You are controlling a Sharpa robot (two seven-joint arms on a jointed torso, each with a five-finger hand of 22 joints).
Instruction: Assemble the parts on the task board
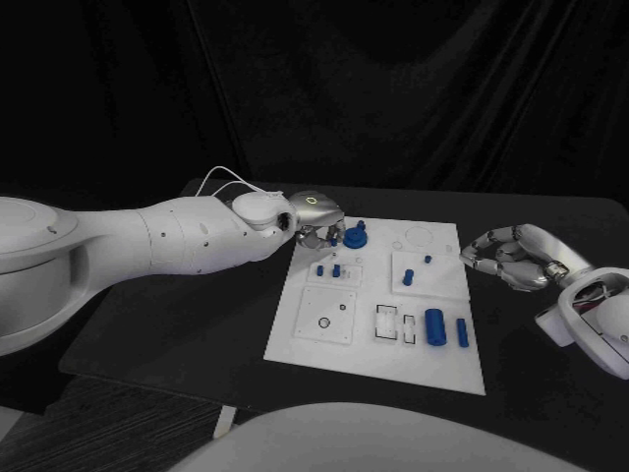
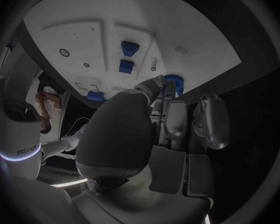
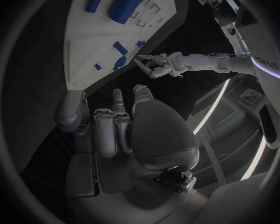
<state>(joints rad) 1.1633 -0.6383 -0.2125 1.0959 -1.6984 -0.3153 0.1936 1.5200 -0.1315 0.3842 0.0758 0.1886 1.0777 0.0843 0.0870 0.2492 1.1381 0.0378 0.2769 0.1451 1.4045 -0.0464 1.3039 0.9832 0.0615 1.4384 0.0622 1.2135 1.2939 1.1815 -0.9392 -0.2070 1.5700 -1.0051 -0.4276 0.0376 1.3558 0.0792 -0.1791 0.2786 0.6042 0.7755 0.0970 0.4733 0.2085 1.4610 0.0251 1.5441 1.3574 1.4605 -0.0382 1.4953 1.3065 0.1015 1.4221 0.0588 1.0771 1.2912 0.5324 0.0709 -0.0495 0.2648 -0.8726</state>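
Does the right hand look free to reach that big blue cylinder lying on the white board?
Probably yes. The right hand hovers beside the task board, fingers curled and holding nothing, and nothing stands between it and the big blue cylinder.

Backdrop: a black, softly folded cloth curtain [image 1: 400, 88] hangs behind the matte black rectangular table [image 1: 187, 324]
Floor: dark grey carpet [image 1: 60, 423] lies beside the table's near corner
Light: dim; the curtain stays nearly featureless above the table's far edge

Dim scene, fisheye-warped wrist views
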